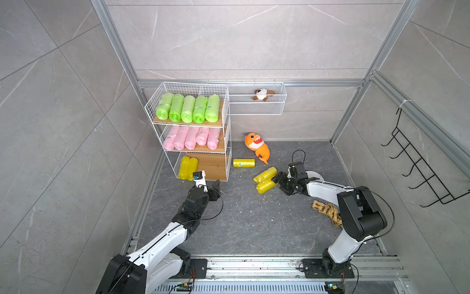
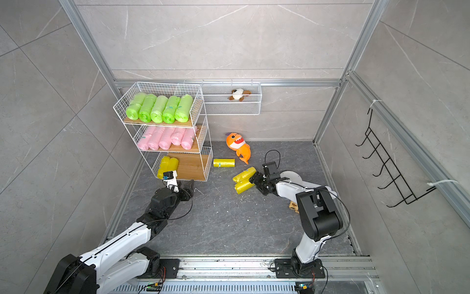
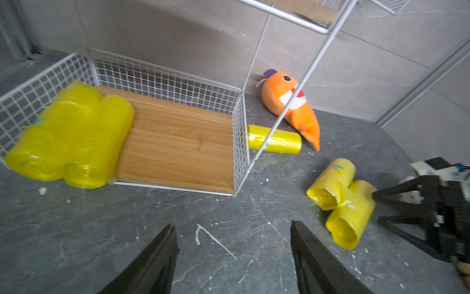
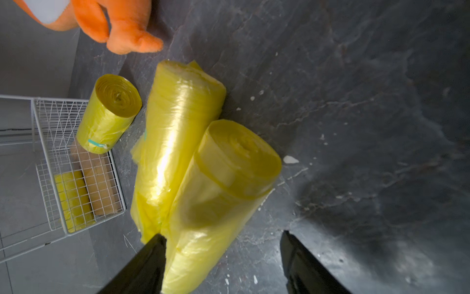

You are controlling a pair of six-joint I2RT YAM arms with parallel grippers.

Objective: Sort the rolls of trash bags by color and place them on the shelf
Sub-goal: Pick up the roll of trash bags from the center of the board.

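On the lone yellow roll (image 4: 109, 114), a teal label (image 4: 97, 144), unreadable.

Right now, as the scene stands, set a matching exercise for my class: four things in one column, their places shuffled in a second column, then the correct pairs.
Column A
1. green rolls
2. pink rolls
3. orange plush shark
4. brown-and-white plush toy

Column B
a. in the wire basket on the back wall
b. top tier of the shelf
c. lying on the floor
d. middle tier of the shelf

Pairs: 1-b, 2-d, 3-c, 4-a
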